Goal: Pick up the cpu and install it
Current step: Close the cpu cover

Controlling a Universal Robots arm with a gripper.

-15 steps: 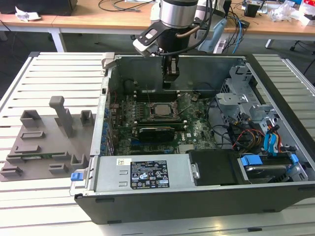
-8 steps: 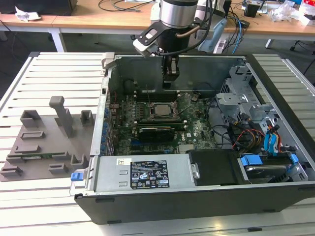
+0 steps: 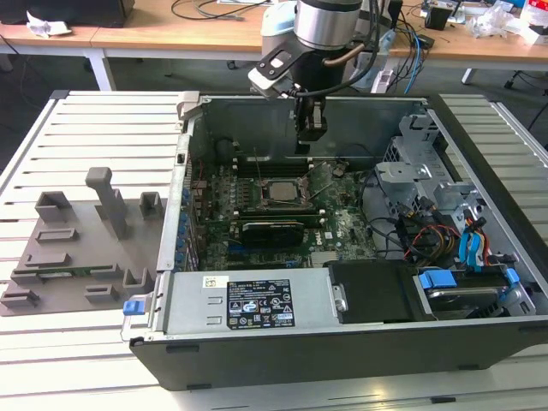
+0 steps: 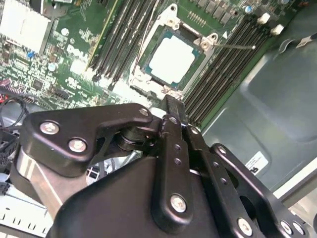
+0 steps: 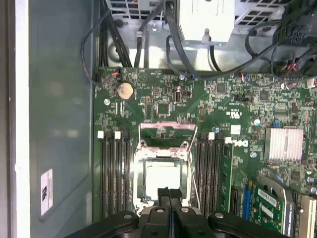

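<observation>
The cpu lies flat in the open socket on the green motherboard inside the computer case, its silvery top showing in both wrist views. The socket's metal hold-down frame stands flipped up beside it, and the thin latch lever is swung out. My gripper hangs above the board, a little toward the case's back wall from the cpu and apart from it. Its black fingers are pressed together with nothing between them.
Rows of memory slots flank the socket. A grey power supply sits at the case front, with drive cages and cables on the exterior view's right. A grey tray with upright holders lies on the slatted table at the left.
</observation>
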